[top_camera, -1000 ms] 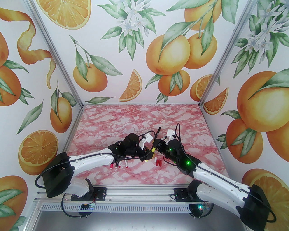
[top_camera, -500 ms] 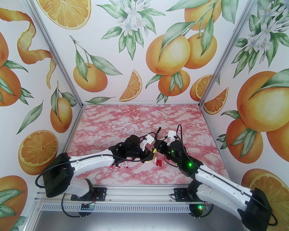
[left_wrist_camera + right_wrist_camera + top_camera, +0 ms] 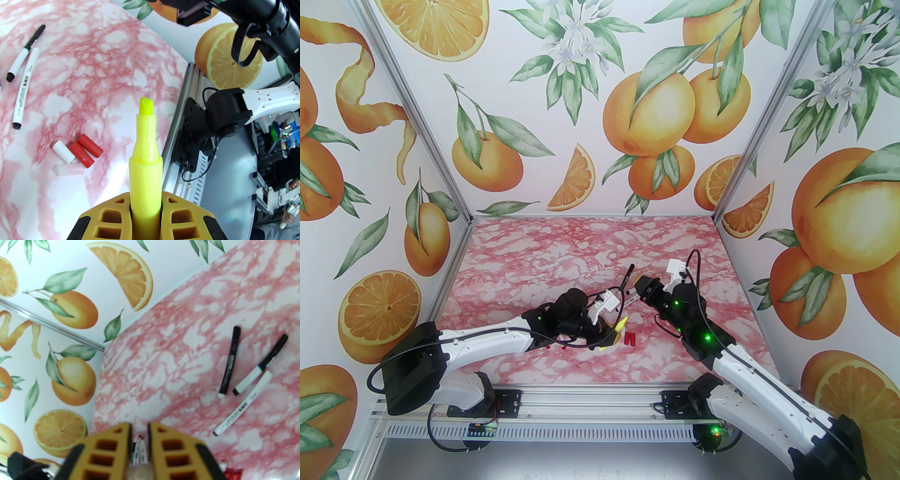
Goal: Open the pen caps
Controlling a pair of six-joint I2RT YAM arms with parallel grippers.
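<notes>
Robot test cell in a lab: orange-print wall panels [image 3: 600, 103] on aluminium posts [image 3: 415, 112] box in a pink marble-print worktop [image 3: 581, 243], two arms [image 3: 487, 335] bolt to a slotted rail [image 3: 590, 398], and cables, frames and equipment [image 3: 279, 138] crowd the room beyond.

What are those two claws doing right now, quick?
Left gripper: closed, holding the uncapped yellow pen.
Right gripper: closed on what looks like a small pale cap, only partly visible.
</notes>
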